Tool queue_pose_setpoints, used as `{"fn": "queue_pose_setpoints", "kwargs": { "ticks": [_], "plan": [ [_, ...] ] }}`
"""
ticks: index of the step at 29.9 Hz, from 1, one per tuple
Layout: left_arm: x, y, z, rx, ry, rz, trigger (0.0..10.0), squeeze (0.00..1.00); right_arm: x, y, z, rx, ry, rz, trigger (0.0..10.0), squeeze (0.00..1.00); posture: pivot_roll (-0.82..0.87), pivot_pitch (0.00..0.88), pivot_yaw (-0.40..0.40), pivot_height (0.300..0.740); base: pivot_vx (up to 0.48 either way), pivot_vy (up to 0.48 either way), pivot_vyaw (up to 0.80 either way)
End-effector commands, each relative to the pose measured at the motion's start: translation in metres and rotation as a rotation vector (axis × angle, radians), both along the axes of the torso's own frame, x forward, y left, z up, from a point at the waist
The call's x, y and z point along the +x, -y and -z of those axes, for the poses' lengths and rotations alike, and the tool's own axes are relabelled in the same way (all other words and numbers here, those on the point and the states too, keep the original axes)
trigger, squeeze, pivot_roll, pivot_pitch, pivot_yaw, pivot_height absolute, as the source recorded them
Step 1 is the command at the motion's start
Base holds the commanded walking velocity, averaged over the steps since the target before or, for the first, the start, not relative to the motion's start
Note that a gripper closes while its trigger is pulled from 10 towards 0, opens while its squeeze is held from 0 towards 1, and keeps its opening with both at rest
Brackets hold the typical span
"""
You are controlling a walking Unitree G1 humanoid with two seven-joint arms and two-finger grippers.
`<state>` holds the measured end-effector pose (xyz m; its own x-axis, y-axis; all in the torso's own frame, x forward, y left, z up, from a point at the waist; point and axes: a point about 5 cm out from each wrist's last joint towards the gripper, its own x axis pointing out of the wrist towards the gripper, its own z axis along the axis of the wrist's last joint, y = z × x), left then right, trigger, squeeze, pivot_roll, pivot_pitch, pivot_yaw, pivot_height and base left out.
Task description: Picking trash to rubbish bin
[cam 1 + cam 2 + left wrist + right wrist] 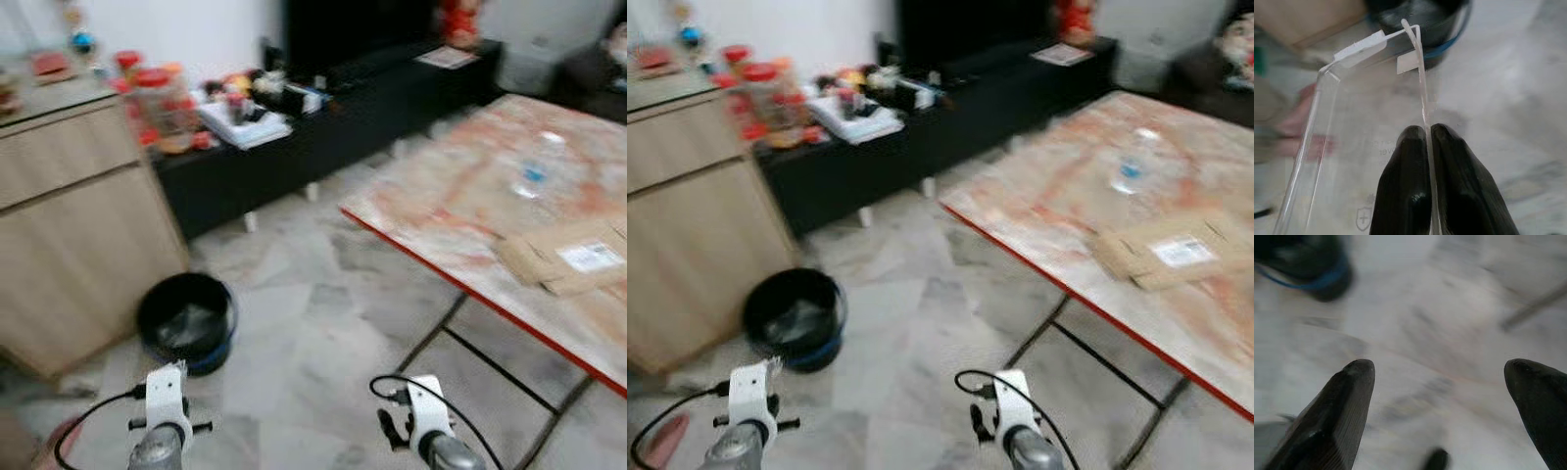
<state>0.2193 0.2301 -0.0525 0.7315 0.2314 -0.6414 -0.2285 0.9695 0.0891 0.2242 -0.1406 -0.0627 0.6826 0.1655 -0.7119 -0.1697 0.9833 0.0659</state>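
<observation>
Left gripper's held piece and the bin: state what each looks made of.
Clear packaging pinched in the left gripper: thin transparent plastic, probably; the floor shows through it and its folded edges catch light. Rubbish bin: seemingly black plastic, smooth with a slight sheen, a blue band around it; blur leaves this uncertain.

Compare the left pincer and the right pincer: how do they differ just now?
The left pincer is shut on a clear plastic package; the right pincer is open and holds nothing. The left faces the black bin; the right faces mostly bare floor. Both have black fingers.
</observation>
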Motion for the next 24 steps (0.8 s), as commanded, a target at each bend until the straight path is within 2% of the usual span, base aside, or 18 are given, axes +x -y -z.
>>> {"fn": "queue_pose_setpoints", "kwargs": {
  "ticks": [1, 3, 8, 15, 24],
  "plan": [
    [0.008, 0.008, -0.003, -0.003, 0.012, 0.035, 10.0, 0.00, -0.008, 0.014, 0.005, -0.022, -0.029, 0.036, 10.0, 0.00, 0.03, 0.000, 0.029, 0.740, 0.259, 0.000, 0.00],
    [0.008, 0.008, -0.003, -0.006, 0.014, 0.029, 10.0, 0.00, -0.009, 0.015, 0.005, -0.033, -0.031, 0.021, 10.0, 0.00, 0.03, 0.000, 0.035, 0.740, 0.259, 0.000, 0.25],
    [0.007, 0.010, -0.002, -0.008, 0.006, 0.032, 10.0, 0.00, -0.014, 0.017, 0.008, -0.048, -0.042, 0.018, 10.0, 0.00, 0.03, 0.000, 0.032, 0.740, 0.260, 0.000, 0.80],
    [0.003, 0.003, -0.001, 0.009, -0.007, 0.026, 10.0, 0.00, -0.017, 0.016, 0.010, -0.040, -0.060, 0.030, 10.0, 0.00, 0.04, 0.000, 0.043, 0.740, 0.258, 0.000, 0.00],
    [0.001, -0.001, -0.001, 0.017, -0.008, 0.019, 10.0, 0.00, -0.014, 0.010, 0.008, -0.013, -0.050, 0.033, 10.0, 0.00, 0.06, 0.000, 0.036, 0.740, 0.257, 0.000, 0.00]
  ]
}}
